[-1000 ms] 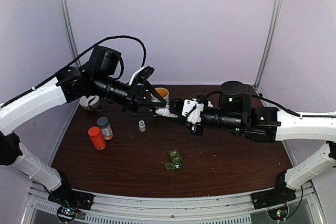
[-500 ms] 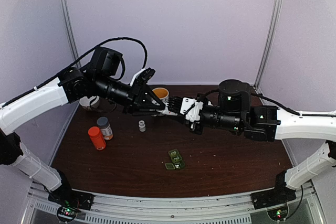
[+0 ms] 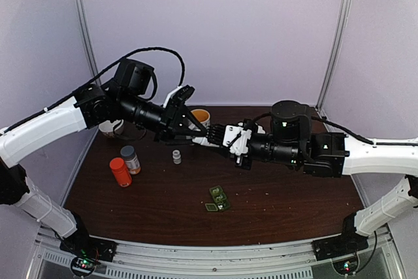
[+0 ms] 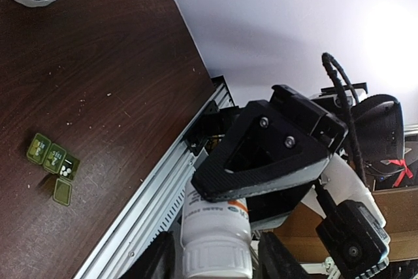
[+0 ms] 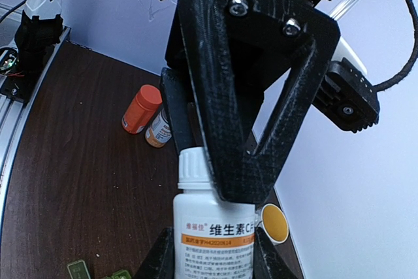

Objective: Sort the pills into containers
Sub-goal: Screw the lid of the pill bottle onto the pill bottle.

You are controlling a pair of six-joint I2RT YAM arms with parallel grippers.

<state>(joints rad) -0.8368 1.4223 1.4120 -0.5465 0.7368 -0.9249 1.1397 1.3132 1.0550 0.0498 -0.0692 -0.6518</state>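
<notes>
A white pill bottle (image 3: 212, 136) with an orange label band hangs above the table's back middle, lying sideways between both arms. My right gripper (image 3: 223, 139) is shut on its body (image 5: 215, 233), a finger (image 5: 157, 259) on each side. My left gripper (image 3: 198, 133) is part open around the ribbed white cap (image 4: 215, 259); its fingers (image 4: 153, 262) flank the cap closely. The dark-green pill box (image 3: 219, 198) lies at the front centre of the table. In the left wrist view the box (image 4: 53, 161) has one compartment open with white pills (image 4: 67, 169) in it.
An orange bottle (image 3: 120, 171) and an amber bottle with a grey cap (image 3: 131, 159) stand at the left. A small grey item (image 3: 176, 156) sits near them. A yellow-lined mug (image 3: 200, 117) and a white mug (image 3: 111, 127) stand at the back.
My left gripper has narrowed from wide open around the bottle's cap. The bottle and both grippers have stayed in place. The right grip is unchanged.
</notes>
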